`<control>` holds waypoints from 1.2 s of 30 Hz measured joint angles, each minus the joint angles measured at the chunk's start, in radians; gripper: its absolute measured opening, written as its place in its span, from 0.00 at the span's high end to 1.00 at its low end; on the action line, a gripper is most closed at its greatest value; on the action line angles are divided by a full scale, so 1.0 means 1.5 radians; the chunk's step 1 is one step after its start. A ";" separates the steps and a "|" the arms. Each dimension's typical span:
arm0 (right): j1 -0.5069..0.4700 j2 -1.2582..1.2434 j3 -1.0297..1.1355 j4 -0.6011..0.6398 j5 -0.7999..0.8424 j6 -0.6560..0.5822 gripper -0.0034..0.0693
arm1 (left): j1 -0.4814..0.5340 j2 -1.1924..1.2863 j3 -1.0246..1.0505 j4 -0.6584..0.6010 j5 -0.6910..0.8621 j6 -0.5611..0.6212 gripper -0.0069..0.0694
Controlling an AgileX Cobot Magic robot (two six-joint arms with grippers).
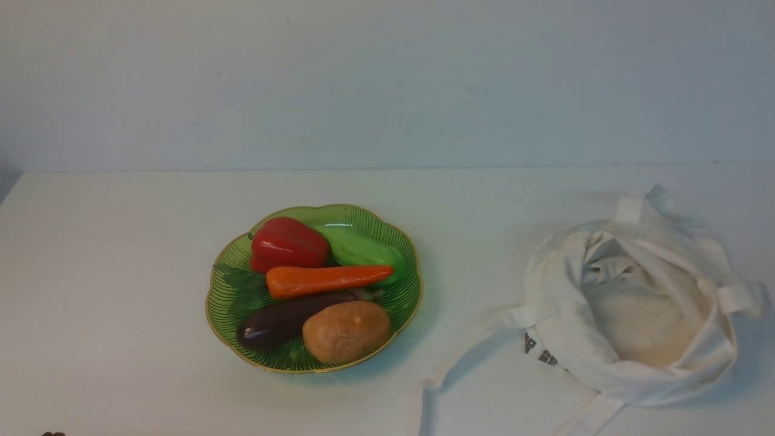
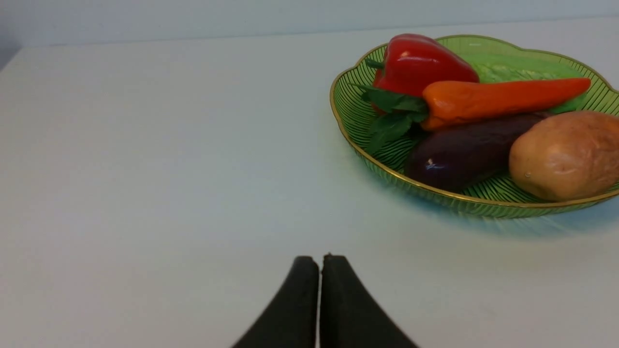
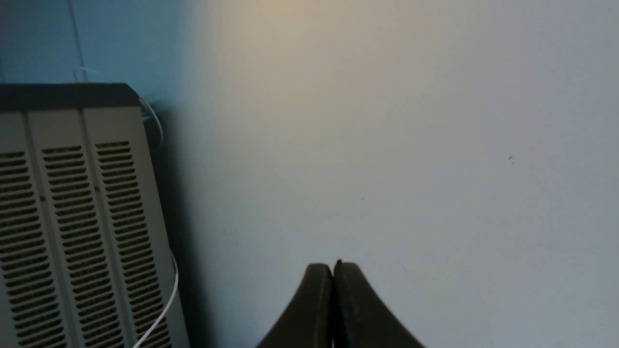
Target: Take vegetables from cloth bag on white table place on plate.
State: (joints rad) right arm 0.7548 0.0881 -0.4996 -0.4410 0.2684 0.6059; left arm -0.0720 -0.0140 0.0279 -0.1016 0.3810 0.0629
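Lying across the plate (image 1: 416,284), left of centre in the front view, the carrot (image 1: 327,280) looks light, rigid and glossy, so probably slippery. I would pinch its thick orange part near the leaves, not the taper. The bag (image 1: 557,272) sags at lower right. My left end effector (image 2: 319,263) and right end effector (image 3: 332,270) are closed, empty.

Right tool (image 3: 333,267) closed, vented box (image 3: 72,217) (pale)
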 joint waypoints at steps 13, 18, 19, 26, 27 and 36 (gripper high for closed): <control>0.000 -0.001 0.033 0.320 -0.004 -0.380 0.97 | 0.000 0.000 0.000 0.000 0.000 0.000 0.92; -0.003 -0.001 0.033 0.337 0.008 -0.412 0.97 | 0.000 0.000 0.000 0.000 0.000 0.000 0.92; -0.013 -0.001 0.033 0.336 0.018 -0.414 0.97 | 0.000 0.000 0.000 0.000 0.000 0.000 0.92; -0.237 -0.002 0.058 0.305 0.120 -0.430 0.97 | 0.000 0.000 0.000 0.000 0.000 0.000 0.92; -0.275 -0.004 0.072 0.294 0.127 -0.435 0.97 | 0.000 0.000 0.000 0.000 0.000 0.000 0.92; -0.479 -0.008 0.294 0.276 0.080 -0.450 0.97 | 0.000 0.000 0.000 0.000 0.000 0.000 0.92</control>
State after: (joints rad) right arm 0.0365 0.0756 -0.0588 -0.0263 0.3881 -0.0686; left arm -0.0720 -0.0140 0.0279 -0.1016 0.3810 0.0629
